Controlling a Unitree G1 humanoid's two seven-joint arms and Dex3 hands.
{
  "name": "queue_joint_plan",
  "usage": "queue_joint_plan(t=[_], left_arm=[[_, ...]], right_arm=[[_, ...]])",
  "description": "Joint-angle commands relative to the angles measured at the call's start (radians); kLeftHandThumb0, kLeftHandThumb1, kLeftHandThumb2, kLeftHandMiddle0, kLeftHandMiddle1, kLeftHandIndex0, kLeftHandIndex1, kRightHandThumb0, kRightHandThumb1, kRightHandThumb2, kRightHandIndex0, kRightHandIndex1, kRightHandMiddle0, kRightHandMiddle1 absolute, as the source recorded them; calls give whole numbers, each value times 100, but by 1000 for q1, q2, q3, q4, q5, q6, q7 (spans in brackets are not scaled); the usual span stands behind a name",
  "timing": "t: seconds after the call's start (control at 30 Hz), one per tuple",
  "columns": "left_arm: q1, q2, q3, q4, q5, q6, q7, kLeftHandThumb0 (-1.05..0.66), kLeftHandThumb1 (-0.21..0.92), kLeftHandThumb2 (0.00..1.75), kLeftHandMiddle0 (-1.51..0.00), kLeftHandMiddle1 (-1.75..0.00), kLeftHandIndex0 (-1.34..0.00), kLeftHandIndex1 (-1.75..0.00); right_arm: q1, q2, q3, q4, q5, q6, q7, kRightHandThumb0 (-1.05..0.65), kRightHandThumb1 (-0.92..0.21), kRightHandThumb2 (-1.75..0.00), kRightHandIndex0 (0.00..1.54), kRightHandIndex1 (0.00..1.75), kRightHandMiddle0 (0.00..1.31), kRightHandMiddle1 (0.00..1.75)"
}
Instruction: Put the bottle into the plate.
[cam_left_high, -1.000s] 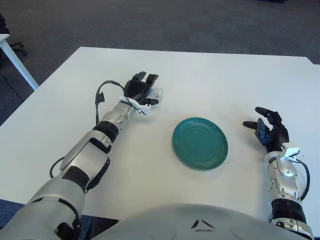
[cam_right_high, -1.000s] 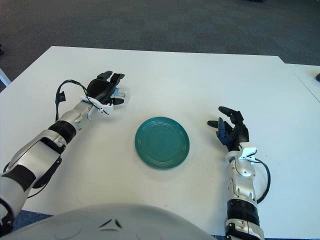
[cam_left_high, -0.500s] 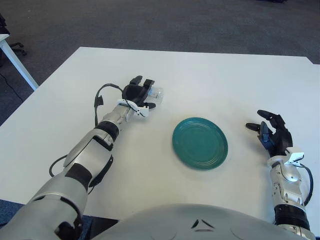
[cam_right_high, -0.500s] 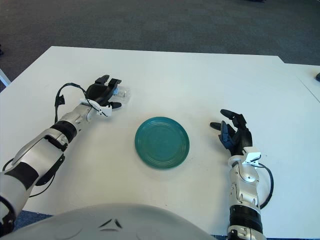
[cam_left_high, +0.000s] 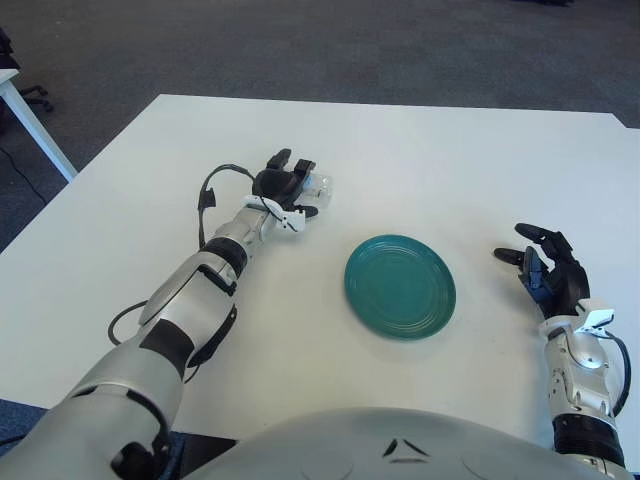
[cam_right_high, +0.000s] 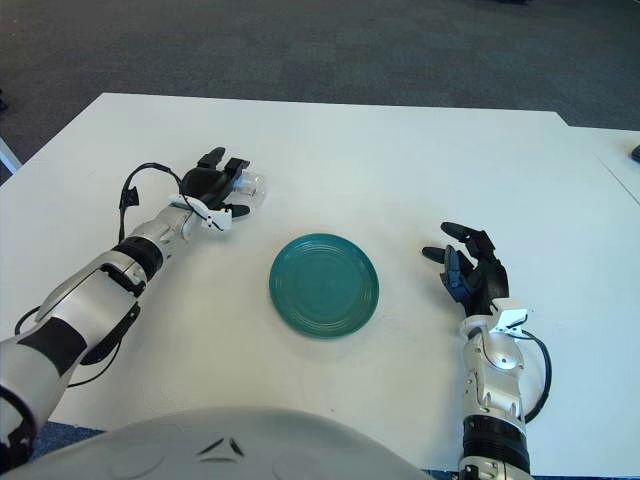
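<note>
Left eye view: left robot hand (cam_left_high: 280, 187) open beside clear bottle (cam_left_high: 316, 187) lying on white worktop (cam_left_high: 420, 150), left of green plate (cam_left_high: 400, 285). Right robot hand (cam_left_high: 545, 270) right of plate, fingers spread, holding nothing.

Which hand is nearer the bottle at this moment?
Left. The left hand is open beside the bottle, up and left of the plate. The right hand sits open, right of the plate.

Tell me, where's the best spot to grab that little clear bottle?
Probably around its middle, from above: the bottle looks to lie on its side, so its rounded body faces up. The left robot hand is already beside it; the right robot hand shows right of the plate.
</note>
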Motion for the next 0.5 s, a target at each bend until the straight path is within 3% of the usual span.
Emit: queue_joint_plan(t=[0.0, 0.27, 0.4, 0.43, 0.47], left_arm=[[34, -20, -19, 44, -2, 8, -44, -105, 92, 55, -23, 0, 0, -48], [37, -57, -35, 82, -4, 35, -72, -105, 92, 45, -28, -1, 0, -58], [27, -73, -56, 112, 8, 57, -98, -100, 92, 36, -46, -11, -2, -80], [26, -73, -60, 114, 9, 57, -100, -98, 92, 33, -45, -30, -4, -88], [26, -73, -63, 116, 9, 58, -101, -96, 92, 30, -39, -66, -5, -101]], right_arm=[[39, 9, 2, 3, 9, 22, 19, -47, -92, -55, 55, 87, 31, 96], [56, 16, -3, -21, 26, -19, 44, -47, -92, -57, 56, 87, 28, 96], [63, 26, -7, -28, 41, -54, 58, -46, -92, -57, 57, 87, 29, 97], [65, 29, -8, -30, 44, -61, 61, -46, -92, -57, 57, 87, 30, 98], [67, 30, -8, -31, 46, -65, 63, -46, -91, -58, 57, 87, 30, 99]])
